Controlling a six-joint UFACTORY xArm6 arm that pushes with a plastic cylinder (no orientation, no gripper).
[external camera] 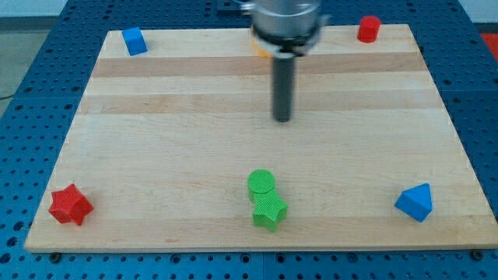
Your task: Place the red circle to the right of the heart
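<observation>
The red circle [368,29] stands at the board's top right corner. A small orange-yellow block [260,51], perhaps the heart, peeks out at the top centre, mostly hidden behind the arm's body. My tip [282,120] rests on the board below that block, well left of and below the red circle, touching no block.
A blue cube [135,40] sits at the top left. A red star [70,204] lies at the bottom left. A green circle [261,183] touches a green star [269,211] at the bottom centre. A blue triangle-like block [415,202] is at the bottom right.
</observation>
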